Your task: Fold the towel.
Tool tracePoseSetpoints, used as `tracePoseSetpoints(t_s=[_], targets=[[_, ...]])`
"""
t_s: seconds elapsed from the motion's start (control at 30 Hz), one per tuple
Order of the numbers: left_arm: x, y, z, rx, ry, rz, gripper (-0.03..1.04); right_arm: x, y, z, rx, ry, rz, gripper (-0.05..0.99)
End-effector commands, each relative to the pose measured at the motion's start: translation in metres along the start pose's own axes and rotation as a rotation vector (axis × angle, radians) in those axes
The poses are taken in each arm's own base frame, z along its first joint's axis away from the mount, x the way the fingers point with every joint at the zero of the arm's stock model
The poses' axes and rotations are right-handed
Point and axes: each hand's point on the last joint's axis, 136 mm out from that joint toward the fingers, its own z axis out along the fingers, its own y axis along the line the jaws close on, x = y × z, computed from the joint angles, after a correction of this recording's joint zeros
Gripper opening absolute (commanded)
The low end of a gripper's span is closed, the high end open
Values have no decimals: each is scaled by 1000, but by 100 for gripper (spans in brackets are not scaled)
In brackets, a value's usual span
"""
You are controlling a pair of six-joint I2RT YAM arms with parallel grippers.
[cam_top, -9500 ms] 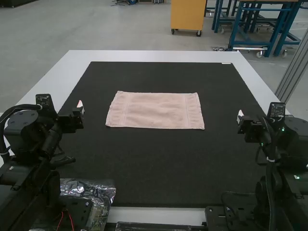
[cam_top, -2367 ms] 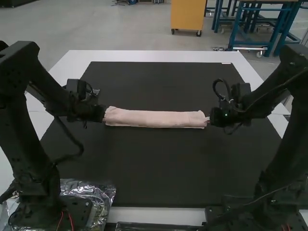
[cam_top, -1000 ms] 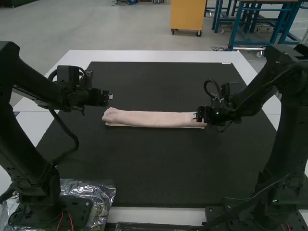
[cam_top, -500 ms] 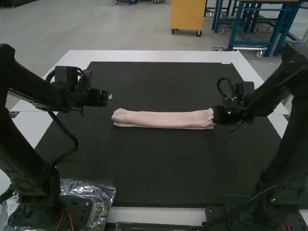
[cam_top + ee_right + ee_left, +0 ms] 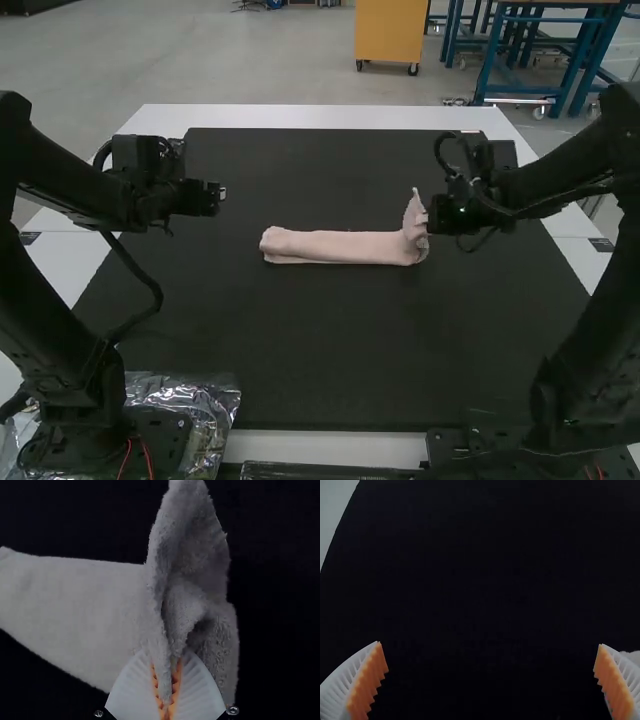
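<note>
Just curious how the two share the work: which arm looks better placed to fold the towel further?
The right, I'd judge: the right gripper grips the towel by its raised right-hand end. The left gripper hangs open, away from the other end.

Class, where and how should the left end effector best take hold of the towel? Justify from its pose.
Probably the left end of the towel, approached from its left and above, gripping across the strip: that end lies low and narrow, while the right end is raised and pinched by the right end effector.
</note>
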Motion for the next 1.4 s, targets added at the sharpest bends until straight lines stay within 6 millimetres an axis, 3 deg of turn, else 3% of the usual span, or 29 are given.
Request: tracePoseSetpoints(t_s=[0.0, 0.3, 0.63, 1.0, 1.3, 1.33, 1.37], targets=[[-8, 6, -5, -35, -27, 28, 97, -14, 37, 8, -55, -24, -14, -2], [-5, 7, -8, -44, -28, 35, 97, -1, 113, 43, -188, 16, -76, -2], [0, 7, -10, -49, -36, 35, 97, 8, 164, 80, -269, 54, -137, -2], [3, 7, -12, -56, -56, 36, 97, 13, 212, 112, -340, 70, -190, -2], [1, 8, -12, -56, -63, 36, 97, 2, 231, 133, -369, 55, -210, -2], [2, 7, -12, -56, -62, 35, 97, 3, 233, 134, -373, 57, -210, -1], [3, 8, -12, -57, -59, 35, 97, 4, 234, 134, -378, 66, -196, 13]])
